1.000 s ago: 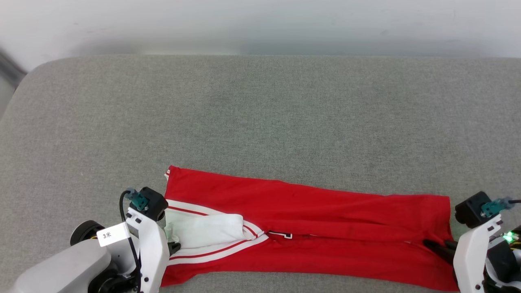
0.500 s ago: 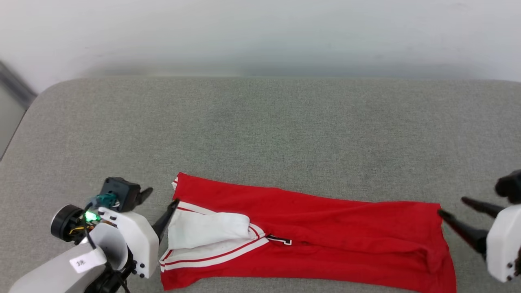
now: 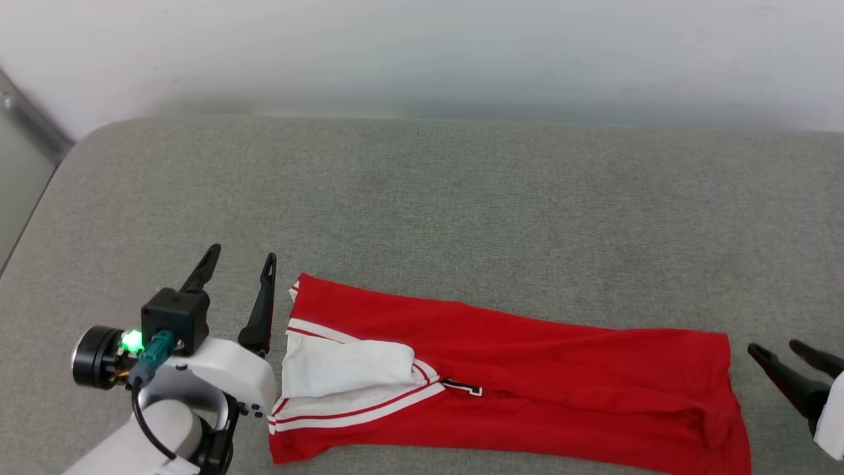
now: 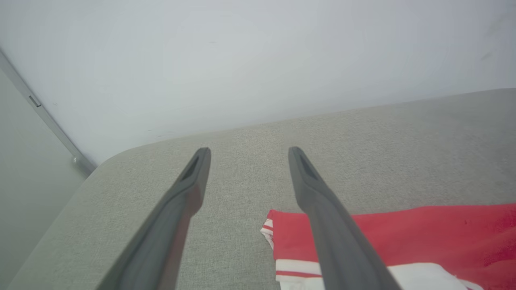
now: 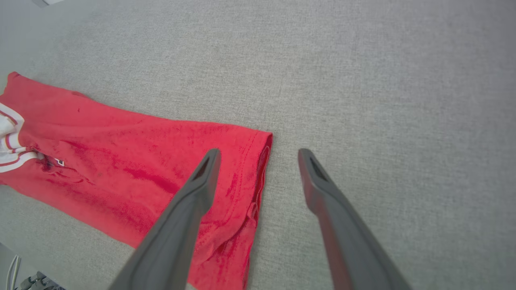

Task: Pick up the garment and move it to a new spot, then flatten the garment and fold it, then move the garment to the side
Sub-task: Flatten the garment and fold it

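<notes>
The red garment (image 3: 527, 369) lies folded long near the front of the desk (image 3: 422, 198), the left gripper (image 3: 240, 256) and right gripper (image 3: 773, 346) sit by its ends with jaws open and empty, so next they probably grab it for another fold.

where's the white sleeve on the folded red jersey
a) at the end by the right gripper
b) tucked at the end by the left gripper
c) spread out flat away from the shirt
b: the white sleeve lies folded onto the garment at the end beside the left gripper, while the end near the right gripper is plain red.
</notes>
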Controlling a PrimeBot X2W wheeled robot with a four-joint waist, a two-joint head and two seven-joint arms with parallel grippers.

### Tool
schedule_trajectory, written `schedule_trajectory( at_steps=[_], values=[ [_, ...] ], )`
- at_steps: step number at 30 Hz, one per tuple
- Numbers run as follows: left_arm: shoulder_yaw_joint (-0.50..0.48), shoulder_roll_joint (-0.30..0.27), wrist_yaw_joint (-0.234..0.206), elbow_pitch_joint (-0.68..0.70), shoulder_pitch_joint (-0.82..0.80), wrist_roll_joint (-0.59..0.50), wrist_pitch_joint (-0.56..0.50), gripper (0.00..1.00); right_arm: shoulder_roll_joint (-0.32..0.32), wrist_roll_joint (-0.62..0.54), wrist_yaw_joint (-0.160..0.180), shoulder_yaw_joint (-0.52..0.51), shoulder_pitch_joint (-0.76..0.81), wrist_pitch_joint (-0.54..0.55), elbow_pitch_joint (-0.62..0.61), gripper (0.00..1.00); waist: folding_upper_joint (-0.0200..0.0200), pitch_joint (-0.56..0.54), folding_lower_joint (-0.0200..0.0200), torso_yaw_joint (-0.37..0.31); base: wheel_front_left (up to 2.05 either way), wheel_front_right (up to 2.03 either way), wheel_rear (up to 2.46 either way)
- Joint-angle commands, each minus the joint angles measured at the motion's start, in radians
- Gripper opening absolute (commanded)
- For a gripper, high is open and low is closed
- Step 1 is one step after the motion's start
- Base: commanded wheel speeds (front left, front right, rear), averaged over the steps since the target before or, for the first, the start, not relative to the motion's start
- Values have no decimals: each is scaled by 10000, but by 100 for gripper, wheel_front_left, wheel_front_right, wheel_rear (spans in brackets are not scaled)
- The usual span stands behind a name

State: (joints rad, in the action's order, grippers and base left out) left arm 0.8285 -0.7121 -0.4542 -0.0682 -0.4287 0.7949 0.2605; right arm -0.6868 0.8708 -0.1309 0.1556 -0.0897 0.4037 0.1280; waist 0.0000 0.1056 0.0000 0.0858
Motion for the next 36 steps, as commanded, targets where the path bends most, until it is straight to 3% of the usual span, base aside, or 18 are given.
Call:
schedule_trajectory(
  at_steps=[1, 5, 11, 21, 26, 27, 28, 29, 36],
  values=[
    [-546, 245, -152, 204, 532, -552, 49, 100, 228, 52, 2, -164, 201, 117, 183, 100, 0, 76, 0, 75, 0, 0, 0],
    [-1768, 897, -170, 566, 1313, -1663, 52, 100, 614, 121, 4, -375, 286, 391, 667, 100, 0, 210, 0, 193, 0, 0, 0],
    [-3258, 2038, 262, 752, 2128, -2911, 46, 100, 1143, 150, 4, -261, 134, 622, 1504, 100, 0, 446, 0, 377, 0, 0, 0],
    [-4589, 3508, 1231, 585, 2767, -4492, 47, 100, 2130, 1284, -10, 807, 259, 1446, 2107, 100, 0, 601, 0, 612, 0, 0, 0],
    [-5295, 4225, 1660, 637, 3228, -5128, 48, 100, 2096, 1703, -8, 1303, 376, 1448, 1911, 100, 0, 589, 0, 633, 0, 0, 0],
    [-5441, 4355, 1754, 648, 3310, -5253, 48, 100, 2048, 1704, -7, 1325, 381, 1312, 1889, 45, 0, 577, 0, 635, 0, 0, 0],
    [-5567, 4472, 1819, 645, 3403, -5362, 48, 100, 2011, 1725, -7, 1335, 375, 1235, 1887, 7, 0, 560, 0, 634, 0, 0, 0],
    [-5696, 4594, 1897, 646, 3492, -5482, 48, 100, 1960, 1778, -7, 1364, 355, 1181, 1895, 0, 0, 538, 0, 628, 0, 0, 0],
    [-6430, 5218, 2418, 638, 3940, -6225, 47, 100, 1355, 2018, 10, 1222, 130, 724, 1961, 0, 0, 329, 0, 566, 0, 0, 0]
  ],
)
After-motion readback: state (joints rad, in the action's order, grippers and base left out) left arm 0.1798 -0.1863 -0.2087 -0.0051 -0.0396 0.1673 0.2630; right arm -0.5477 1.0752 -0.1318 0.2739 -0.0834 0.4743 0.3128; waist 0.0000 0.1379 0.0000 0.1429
